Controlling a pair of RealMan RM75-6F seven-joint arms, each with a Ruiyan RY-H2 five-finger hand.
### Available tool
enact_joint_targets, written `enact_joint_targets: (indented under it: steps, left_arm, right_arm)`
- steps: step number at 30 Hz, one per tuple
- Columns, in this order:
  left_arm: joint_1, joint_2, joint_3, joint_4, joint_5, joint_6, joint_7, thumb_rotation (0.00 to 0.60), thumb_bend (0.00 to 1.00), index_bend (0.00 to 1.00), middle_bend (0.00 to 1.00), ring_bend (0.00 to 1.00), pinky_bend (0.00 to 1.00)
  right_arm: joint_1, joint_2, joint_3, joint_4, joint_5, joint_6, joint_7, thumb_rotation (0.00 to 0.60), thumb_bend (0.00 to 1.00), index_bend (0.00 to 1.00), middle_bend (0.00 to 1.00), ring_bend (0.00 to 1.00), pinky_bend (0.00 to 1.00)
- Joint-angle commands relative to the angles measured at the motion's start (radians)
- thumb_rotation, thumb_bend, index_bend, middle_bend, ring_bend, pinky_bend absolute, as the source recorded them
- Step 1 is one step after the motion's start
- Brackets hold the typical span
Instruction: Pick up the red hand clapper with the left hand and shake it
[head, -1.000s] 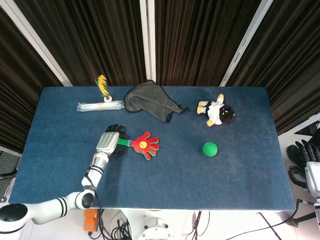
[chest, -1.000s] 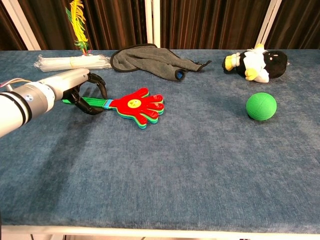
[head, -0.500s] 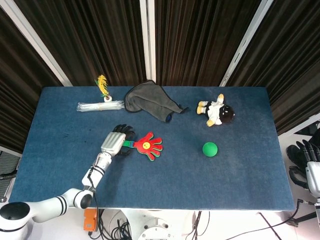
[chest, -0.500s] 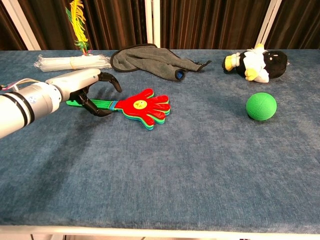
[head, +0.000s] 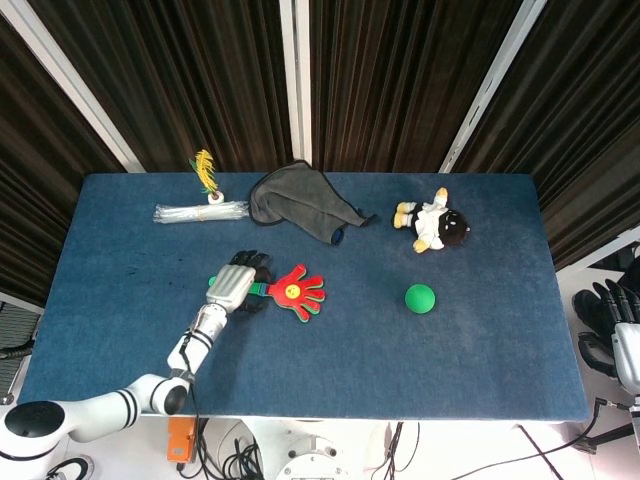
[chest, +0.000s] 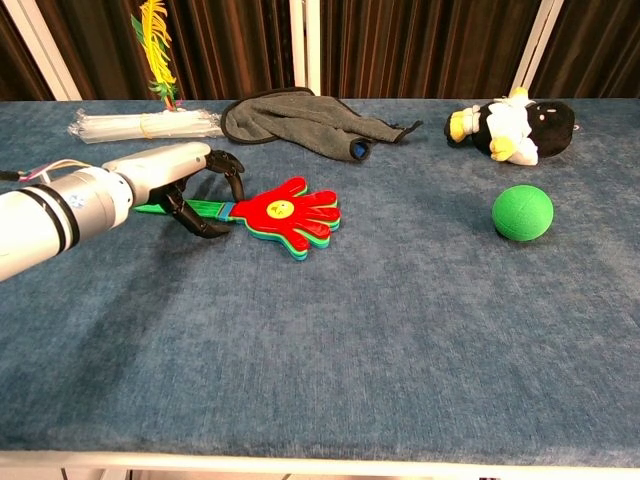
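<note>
Reaching over the green handle, the left hand curls loosely, not gripping yet, so the red hand clapper could slide away.

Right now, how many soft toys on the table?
1: a black, white and yellow plush toy lying at the far right of the table, beyond the green ball. The crumpled grey cloth could hide something small.

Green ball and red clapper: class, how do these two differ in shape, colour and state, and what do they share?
The green ball is round and one colour; the red clapper is flat and hand-shaped, with green layers and a green handle. The ball sits alone on the right; the clapper lies left of centre with the left hand curled over its handle. Both rest on the blue table.
</note>
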Motion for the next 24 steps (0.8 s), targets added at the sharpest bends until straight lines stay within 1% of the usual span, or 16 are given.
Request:
enact_joint_targets:
  steps: [1, 6, 9, 12, 14, 15, 16, 18, 20, 23, 24]
  left_arm:
    - [0.000, 0.000, -0.002, -0.003, -0.004, 0.002, 0.004, 0.600, 0.27, 0.47, 0.10, 0.00, 0.00]
    - [-0.001, 0.006, -0.004, -0.015, -0.016, 0.003, 0.023, 0.600, 0.28, 0.53, 0.11, 0.00, 0.00]
    - [-0.001, 0.006, -0.007, -0.020, -0.031, 0.005, 0.037, 0.600, 0.30, 0.58, 0.13, 0.00, 0.00]
    - [0.002, 0.006, -0.017, -0.030, -0.045, 0.014, 0.038, 0.600, 0.32, 0.63, 0.16, 0.00, 0.00]
    - [0.011, 0.000, -0.029, -0.037, -0.039, 0.046, 0.018, 0.600, 0.33, 0.66, 0.20, 0.00, 0.03]
    - [0.016, -0.004, -0.036, -0.039, -0.033, 0.065, 0.002, 0.600, 0.34, 0.67, 0.23, 0.01, 0.07]
    - [0.024, -0.012, -0.045, -0.039, -0.021, 0.094, -0.025, 0.600, 0.35, 0.69, 0.26, 0.04, 0.13]
    - [0.034, -0.023, -0.058, -0.036, -0.005, 0.129, -0.068, 0.600, 0.36, 0.70, 0.34, 0.14, 0.30]
    - [0.042, -0.028, -0.066, -0.029, 0.010, 0.150, -0.109, 0.600, 0.38, 0.68, 0.41, 0.24, 0.47]
    - [0.048, -0.026, -0.070, -0.021, 0.026, 0.165, -0.141, 0.600, 0.39, 0.65, 0.47, 0.36, 0.63]
    - [0.050, -0.024, -0.070, -0.020, 0.031, 0.169, -0.149, 0.600, 0.39, 0.65, 0.49, 0.39, 0.65]
  right_arm:
    - [0.000, 0.000, 0.000, 0.000, 0.001, -0.001, 0.000, 0.600, 0.24, 0.00, 0.00, 0.00, 0.00]
    - [0.000, -0.001, 0.000, 0.001, 0.002, -0.002, 0.000, 0.600, 0.24, 0.00, 0.00, 0.00, 0.00]
    - [0.001, -0.002, -0.001, 0.001, 0.002, -0.005, 0.000, 0.600, 0.24, 0.00, 0.00, 0.00, 0.00]
    - [0.001, -0.003, -0.001, 0.004, 0.003, -0.005, 0.001, 0.600, 0.24, 0.00, 0.00, 0.00, 0.00]
    - [0.000, -0.003, -0.001, 0.005, 0.003, -0.005, 0.003, 0.600, 0.24, 0.00, 0.00, 0.00, 0.00]
    - [0.000, -0.003, -0.001, 0.006, 0.004, -0.006, 0.003, 0.600, 0.24, 0.00, 0.00, 0.00, 0.00]
    - [0.000, -0.003, -0.001, 0.007, 0.004, -0.006, 0.004, 0.600, 0.24, 0.00, 0.00, 0.00, 0.00]
    - [0.000, -0.003, -0.001, 0.008, 0.004, -0.006, 0.006, 0.600, 0.24, 0.00, 0.00, 0.00, 0.00]
    - [0.000, -0.003, -0.002, 0.008, 0.002, -0.006, 0.006, 0.600, 0.24, 0.00, 0.00, 0.00, 0.00]
    - [0.000, -0.003, -0.002, 0.008, 0.003, -0.007, 0.006, 0.600, 0.24, 0.00, 0.00, 0.00, 0.00]
    - [0.000, -0.004, -0.002, 0.008, 0.003, -0.007, 0.006, 0.600, 0.24, 0.00, 0.00, 0.00, 0.00]
